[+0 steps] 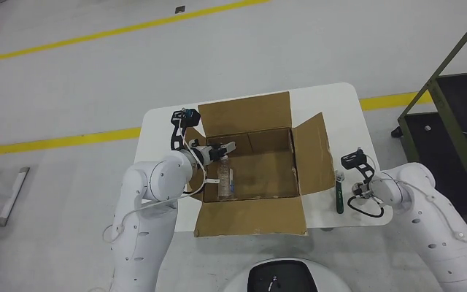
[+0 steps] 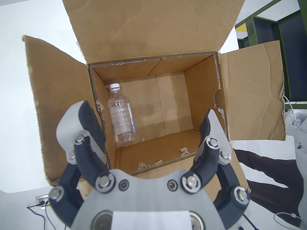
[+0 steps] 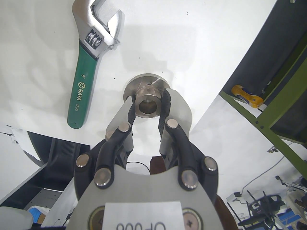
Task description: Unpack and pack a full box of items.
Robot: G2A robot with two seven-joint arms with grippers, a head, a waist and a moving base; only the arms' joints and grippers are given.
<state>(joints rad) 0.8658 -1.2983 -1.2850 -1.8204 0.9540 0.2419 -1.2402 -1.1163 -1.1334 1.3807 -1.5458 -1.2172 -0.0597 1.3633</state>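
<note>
- Evidently the job was mid-cycle: the cardboard box (image 1: pixel 244 113) stood on the white worktop (image 1: pixel 328 102) with all four flaps folded outward, and one clear plastic bottle (image 2: pixel 121 118) lay on its side on the box floor, along the wall nearest the left arm.
- Left pincer (image 2: pixel 147 111): released, jaws spread wide, hanging above the box rim over the bottle side and gripping nothing.
- Right pincer (image 3: pixel 148 99): clenched on the neck of a flanged metal bushing (image 3: pixel 146 89), outside the box near its right flap. Whether the flange sat on the worktop or just above it could not be told.
- A green-handled adjustable wrench (image 3: pixel 88 56) lay flat on the worktop just beside the bushing, apart from it.
- Judged step: transfer of the bushing between box and worktop. Whether this was set-down in unpacking or pick-up in packing could not be settled.
- Next move, if packing: lift the bushing straight up, carry it over the right flap and lower it onto bare box floor, away from the bottle. If unpacking: release the bushing, then send the left pincer down along the wall onto the bottle body.
- Surface: smooth, white, rounded corners, a few dark specks.
- Room: grey floor with yellow lines (image 1: pixel 109 33); a green metal rack (image 1: pixel 438 87) stood near the right arm.
</note>
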